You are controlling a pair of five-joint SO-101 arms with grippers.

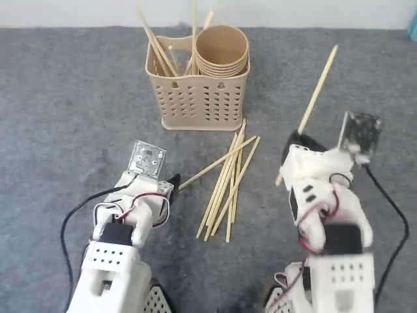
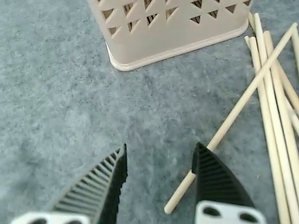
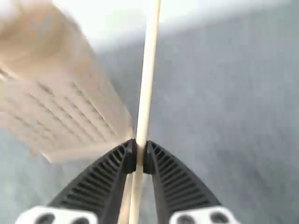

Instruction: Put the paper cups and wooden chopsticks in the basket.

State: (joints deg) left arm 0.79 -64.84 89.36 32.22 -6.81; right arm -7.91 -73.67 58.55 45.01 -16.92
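Jaws: right gripper [image 3: 140, 144] clamps chopstick [image 3: 149, 70], left gripper [image 2: 161, 147] gapes (beside loose chopsticks [image 2: 242, 103])

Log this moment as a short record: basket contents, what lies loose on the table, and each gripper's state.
basket: beige perforated plastic basket, upright on grey felt table cover
in basket: stack of brown paper cups; several leaning wooden chopsticks
loose: pile of wooden chopsticks on the felt before the basket
left gripper: open, empty, beside one loose chopstick's end
right gripper: shut on a single wooden chopstick
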